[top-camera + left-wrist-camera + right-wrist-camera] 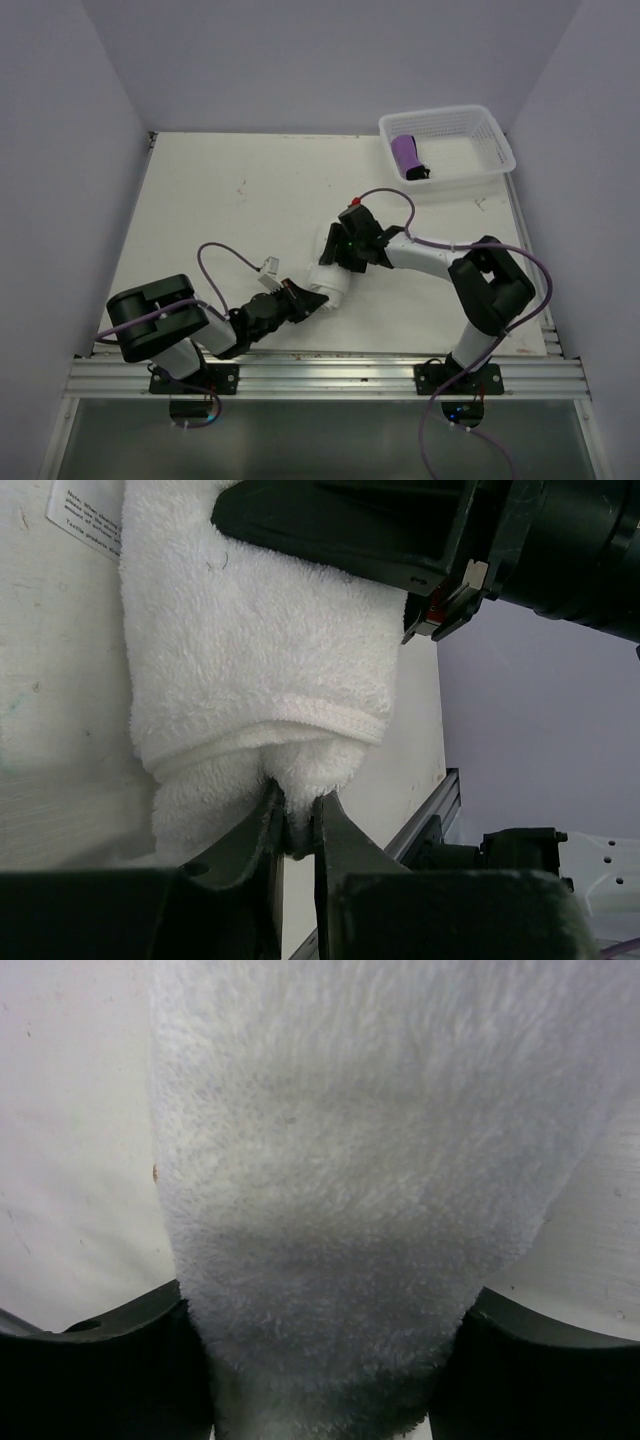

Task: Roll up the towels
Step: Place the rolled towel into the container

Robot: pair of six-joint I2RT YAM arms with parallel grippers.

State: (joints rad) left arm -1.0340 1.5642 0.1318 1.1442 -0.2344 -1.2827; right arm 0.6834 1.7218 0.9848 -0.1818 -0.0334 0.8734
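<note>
Jaws of your left gripper (297,825) are almost together and pinch a small tuft at the near end of the white towel (250,650). The towel lies directly ahead of these fingertips as a thick roll on the table (220,200). Its hemmed outer layer wraps around the end you hold.

A little farther along the same roll, your right gripper (320,1380) comes down over it from the other side. Its jaws stand wide, one on each flank, and the cloth fills all the space between them, so I read this as a clasp around the roll.

Well apart from both grippers, out past the right arm toward the far corner, the purple towel (407,155) lies inside the basket (440,113). It looks like a short roll with a dark end.

As I judge it, the purple towel is finished. The white one is already rolled but not yet released. What is left is to make sure the roll does not open when you let go, and perhaps to put it beside the purple one.
</note>
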